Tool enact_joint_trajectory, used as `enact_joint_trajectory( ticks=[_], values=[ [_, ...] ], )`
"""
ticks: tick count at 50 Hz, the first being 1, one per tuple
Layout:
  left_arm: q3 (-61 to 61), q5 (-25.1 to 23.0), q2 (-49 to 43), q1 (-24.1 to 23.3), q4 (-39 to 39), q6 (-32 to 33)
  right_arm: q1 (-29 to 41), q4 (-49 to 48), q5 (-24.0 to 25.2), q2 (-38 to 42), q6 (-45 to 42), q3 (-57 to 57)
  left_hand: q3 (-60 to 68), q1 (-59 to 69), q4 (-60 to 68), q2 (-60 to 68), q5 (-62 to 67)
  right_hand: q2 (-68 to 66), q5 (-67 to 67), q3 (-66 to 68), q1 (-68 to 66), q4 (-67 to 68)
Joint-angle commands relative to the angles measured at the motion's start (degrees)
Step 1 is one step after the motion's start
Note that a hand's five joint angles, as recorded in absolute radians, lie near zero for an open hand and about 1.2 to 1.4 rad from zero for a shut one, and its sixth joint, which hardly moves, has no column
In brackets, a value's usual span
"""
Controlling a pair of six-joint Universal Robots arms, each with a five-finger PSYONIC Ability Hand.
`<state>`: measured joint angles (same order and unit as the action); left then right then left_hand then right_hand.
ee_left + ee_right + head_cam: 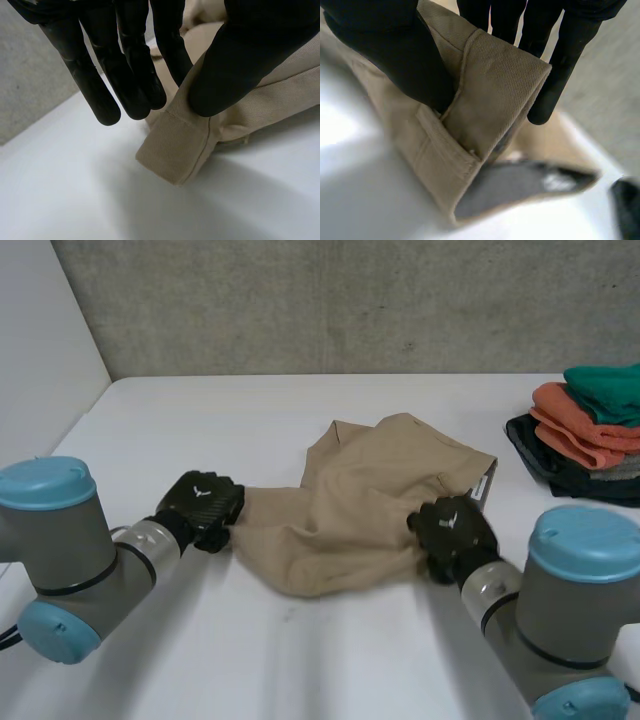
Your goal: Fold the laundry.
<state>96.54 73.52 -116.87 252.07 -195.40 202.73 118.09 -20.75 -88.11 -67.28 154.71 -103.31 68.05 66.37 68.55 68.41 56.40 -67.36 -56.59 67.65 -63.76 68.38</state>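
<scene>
Item: khaki trousers (370, 500), seemingly long-legged, lying crumpled at the middle of the white worktop (250, 420).
Left robot hand (203, 508): thumb and straight fingers pinch a waistband corner at the garment's left edge.
Right robot hand (455, 530): thumb and fingers clamp the waistband at its right edge.
Folded clothes stack (585, 430): far right, well apart.

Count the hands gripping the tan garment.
2. The left hand pinches a hemmed end at the left of the tan garment; the right hand pinches a hemmed edge at its right, nearer the folded stack.
</scene>
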Motion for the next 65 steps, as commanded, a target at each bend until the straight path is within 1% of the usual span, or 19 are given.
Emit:
enact_joint_trajectory(
  ticks=[1, 7, 10, 15, 21, 27, 32, 36, 37, 40, 41, 42, 45, 46, 49, 53, 56, 60, 65],
  values=[
    [-0.4, 3.8, 13.7, -1.4, 0.5, -0.5, -0.1, 1.7, 0.3, -11.1, -0.5, 3.4, 11.9, 13.6, 11.5, 11.6, 13.6, -12.6, -13.4, 12.3, -16.2, 11.6],
    [-4.7, 8.0, 28.5, -1.6, 2.1, -2.4, -0.3, 17.0, 0.5, -18.0, -0.3, 16.8, 11.9, 13.6, 11.5, 11.6, 13.6, -12.6, -13.4, 12.3, -16.2, 11.6],
    [-6.8, 8.7, 33.4, -1.8, 4.3, -3.1, -0.5, 24.6, 0.6, -19.7, -0.3, 25.2, 11.9, 13.6, 11.5, 11.6, 13.6, -12.6, -13.4, 12.3, -16.2, 11.6],
    [-10.0, 8.7, 38.9, -1.8, 9.9, -3.6, -0.6, 31.4, 0.5, -19.8, -0.5, 36.0, 11.9, 13.6, 11.5, 11.6, 13.6, -12.6, -13.4, 12.3, -16.2, 11.6],
    [-10.7, 8.7, 37.7, -1.9, 12.6, -3.4, -1.1, 34.8, 0.7, -17.1, -0.7, 40.8, 11.9, 13.6, 11.5, 11.6, 13.6, -12.6, -13.4, 12.3, -16.2, 11.6],
    [-10.3, 9.1, 25.3, -2.5, 12.9, -3.0, -2.8, 35.7, 0.9, -7.2, -0.5, 40.2, 11.9, 13.6, 11.5, 11.6, 13.6, -12.6, -13.4, 12.3, -16.2, 11.6],
    [-15.9, 9.1, 13.2, -2.5, 9.5, -2.9, -2.4, 33.1, 0.5, 0.7, 0.3, 41.3, 11.9, 13.6, 11.5, 11.6, 13.6, -12.6, -13.4, 12.3, -16.2, 11.6],
    [-25.6, 11.0, 5.4, -2.6, 4.3, -3.1, -2.1, 23.5, -0.3, 5.7, 1.7, 45.7, 11.9, 13.6, 11.5, 11.6, 13.6, -12.6, -13.4, 12.3, -16.2, 11.6],
    [-27.6, 11.5, 4.6, -2.7, 3.2, -3.1, -2.0, 17.8, -1.1, 6.9, 3.0, 47.3, 11.9, 13.6, 11.5, 11.6, 13.6, -12.6, -13.4, 12.3, -16.2, 11.6],
    [-34.9, 11.9, 3.4, -2.8, -3.9, -3.8, -2.0, 8.1, -2.5, 7.6, 4.5, 49.0, 11.9, 13.6, 11.5, 11.6, 13.6, -12.6, -13.4, 12.3, -16.2, 11.6],
    [-36.3, 12.0, 3.4, -2.8, -6.3, -3.9, -2.0, 1.0, -3.4, 7.6, 5.1, 50.0, 11.9, 13.6, 11.5, 11.6, 13.6, -12.6, -13.4, 12.3, -16.2, 11.6],
    [-38.1, 12.3, 3.8, -2.7, -11.3, -3.7, -2.0, -2.7, -3.6, 7.4, 5.2, 50.1, 11.9, 13.6, 11.5, 11.6, 13.6, -12.6, -13.4, 12.3, -16.2, 11.6],
    [-39.2, 13.1, 4.1, -2.8, -19.0, -3.7, -2.0, -15.3, -3.6, 6.6, 5.1, 50.7, 11.9, 13.6, 11.5, 11.6, 13.6, -12.6, -13.4, 12.3, -16.2, 11.6],
    [-39.5, 14.1, 4.3, -3.0, -22.8, -3.7, -2.0, -17.9, -3.7, 6.1, 5.6, 50.8, 11.9, 13.6, 11.5, 11.6, 13.6, -12.6, -13.4, 12.3, -16.2, 11.6],
    [-39.7, 15.4, 6.0, -3.4, -26.3, -3.7, -1.7, -23.8, -2.9, 5.5, 5.6, 51.4, 11.9, 13.6, 11.5, 11.6, 13.6, -12.6, -13.4, 12.3, -16.2, 11.6],
    [-37.3, 16.7, 10.7, -3.4, -25.6, -3.7, -1.3, -22.9, -1.2, 6.1, 5.8, 53.8, 11.9, 13.6, 11.5, 11.6, 13.6, -12.6, -13.4, 12.3, -16.2, 11.6],
    [-31.7, 16.7, 13.2, -3.5, -24.0, -3.7, -1.2, -20.5, -0.1, 6.9, 5.9, 53.8, 11.9, 13.6, 11.5, 11.6, 13.6, -12.6, -13.4, 12.3, -16.2, 11.6],
    [-23.1, 16.6, 16.9, -3.7, -22.0, -3.5, -1.4, -13.5, 2.0, 8.8, 6.0, 53.0, 11.9, 13.6, 11.5, 11.6, 13.6, -12.6, -13.4, 12.3, -16.2, 11.6],
    [-7.0, 15.6, 19.5, -3.6, -19.9, -3.2, -1.6, -5.9, 4.8, 11.9, 5.3, 45.9, 11.9, 13.6, 11.5, 11.6, 13.6, -12.6, -13.4, 12.3, -16.2, 11.6]
  ],
)
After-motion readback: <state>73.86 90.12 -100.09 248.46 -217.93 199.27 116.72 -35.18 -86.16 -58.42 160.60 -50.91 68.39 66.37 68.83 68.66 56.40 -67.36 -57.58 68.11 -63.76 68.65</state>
